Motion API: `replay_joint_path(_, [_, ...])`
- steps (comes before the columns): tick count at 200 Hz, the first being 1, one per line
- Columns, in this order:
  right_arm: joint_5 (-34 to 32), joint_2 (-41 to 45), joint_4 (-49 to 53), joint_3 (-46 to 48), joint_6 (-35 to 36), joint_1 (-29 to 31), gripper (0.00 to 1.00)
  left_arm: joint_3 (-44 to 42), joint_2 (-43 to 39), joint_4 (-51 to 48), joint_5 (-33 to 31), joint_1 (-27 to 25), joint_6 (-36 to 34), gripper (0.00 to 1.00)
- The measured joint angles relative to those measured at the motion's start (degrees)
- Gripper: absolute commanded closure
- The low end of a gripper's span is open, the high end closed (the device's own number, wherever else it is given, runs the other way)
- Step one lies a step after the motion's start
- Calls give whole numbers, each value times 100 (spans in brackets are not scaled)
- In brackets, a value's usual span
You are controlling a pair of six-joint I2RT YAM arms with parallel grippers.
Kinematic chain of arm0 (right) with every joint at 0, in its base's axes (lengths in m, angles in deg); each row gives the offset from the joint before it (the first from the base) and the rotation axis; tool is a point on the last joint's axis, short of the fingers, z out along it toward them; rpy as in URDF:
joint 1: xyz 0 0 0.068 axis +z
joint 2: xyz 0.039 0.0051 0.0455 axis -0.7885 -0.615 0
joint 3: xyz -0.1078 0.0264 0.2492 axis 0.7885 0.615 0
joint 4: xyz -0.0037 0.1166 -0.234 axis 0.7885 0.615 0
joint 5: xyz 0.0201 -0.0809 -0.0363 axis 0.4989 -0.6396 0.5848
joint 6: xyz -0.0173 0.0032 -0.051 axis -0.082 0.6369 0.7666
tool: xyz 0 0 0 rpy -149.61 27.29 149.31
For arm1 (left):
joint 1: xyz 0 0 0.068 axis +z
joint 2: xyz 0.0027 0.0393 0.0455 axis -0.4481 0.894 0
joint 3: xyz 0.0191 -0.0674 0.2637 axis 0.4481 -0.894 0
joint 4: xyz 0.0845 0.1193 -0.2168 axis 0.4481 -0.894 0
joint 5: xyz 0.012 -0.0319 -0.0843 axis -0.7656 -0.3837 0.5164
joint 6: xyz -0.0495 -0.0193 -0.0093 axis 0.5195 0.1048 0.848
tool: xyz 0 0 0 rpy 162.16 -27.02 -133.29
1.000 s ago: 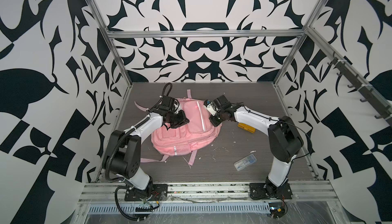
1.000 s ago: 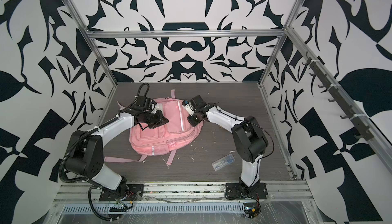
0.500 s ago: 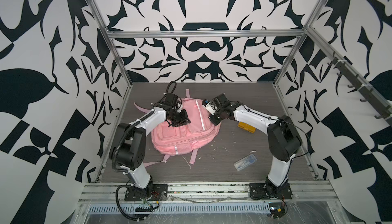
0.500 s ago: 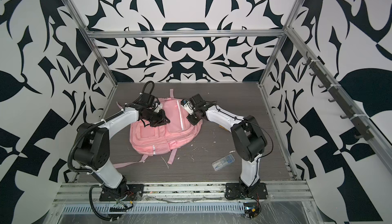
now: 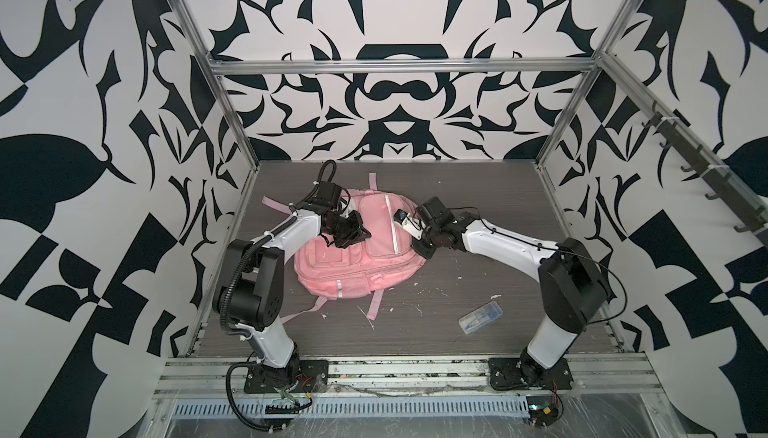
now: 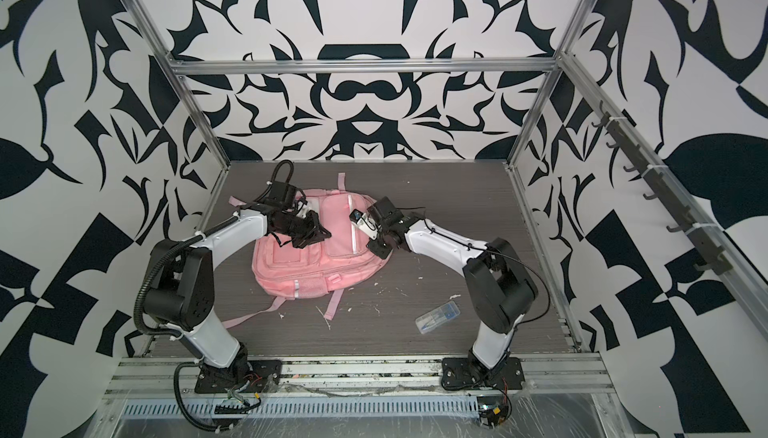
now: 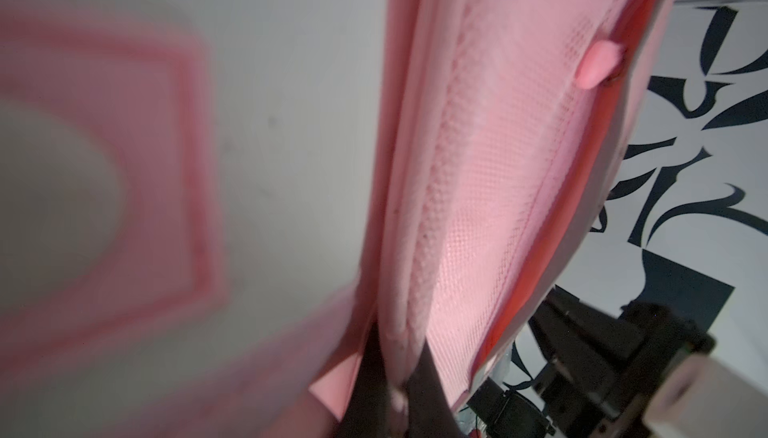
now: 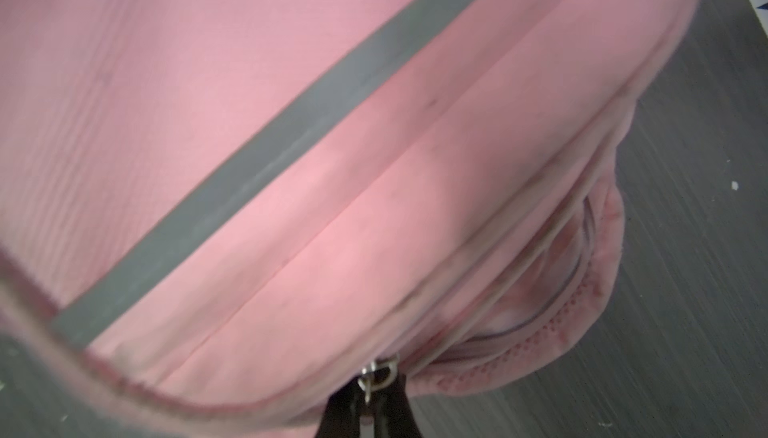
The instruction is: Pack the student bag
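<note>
Early yet: large pink fabric backpack [image 5: 357,261] flat on grey bench [image 5: 424,332], centre-left. Left fingers [image 7: 368,378] clamped on its seam piping [image 7: 395,290], right fingers [image 8: 343,415] on metal zip pull [image 8: 376,369], both shut tight. Clear plastic case [image 5: 481,316] lies outside, not yet packed; prob. unzip 1st.

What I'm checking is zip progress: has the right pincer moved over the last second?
Yes. The right pincer, shut on the student bag's zip pull, has slid slightly toward the front rail.
</note>
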Motion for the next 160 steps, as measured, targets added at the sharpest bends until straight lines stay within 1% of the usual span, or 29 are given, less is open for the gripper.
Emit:
replay_joint_path(25, [76, 378, -125, 385, 59, 306, 100, 0, -2, 59, 118, 59, 173, 100])
replay_joint_path(59, [48, 374, -164, 431, 66, 621, 100, 0, -2, 66, 136, 61, 400, 100])
replay_joint_path(80, [39, 175, -201, 354, 7, 793, 100, -85, -44, 181, 131, 59, 581, 100])
replay_joint_path(110, [90, -297, -179, -50, -87, 1016, 100, -269, -127, 448, 105, 59, 850, 100])
replay_joint_path(160, [90, -678, -197, -487, -393, 1043, 100, -280, -212, 566, -133, 114, 970, 100])
